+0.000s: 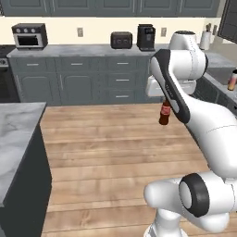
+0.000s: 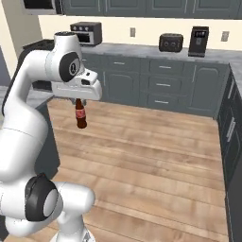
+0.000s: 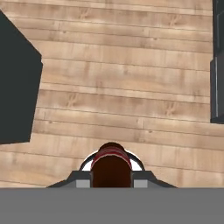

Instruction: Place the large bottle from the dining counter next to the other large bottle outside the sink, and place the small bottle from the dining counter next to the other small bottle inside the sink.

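Right base view: one small bottle point(image 2: 81, 115) hangs clamped in the gripper point(image 2: 79, 102) over wooden floor point(image 2: 151, 156); the bottle's cap is hidden.

Floor point(image 1: 111, 148): bare wooden planks.
Back table point(image 1: 69, 50): grey marble top carrying a toaster oven point(image 1: 29, 35), toaster point(image 1: 121, 40), coffee machine point(image 1: 146, 37).
Right table point(image 1: 221, 74): possibly a pink-orange bottle point(image 1: 232, 80).

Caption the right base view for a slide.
Gripper carries the small cola bottle upright over the wooden floor.
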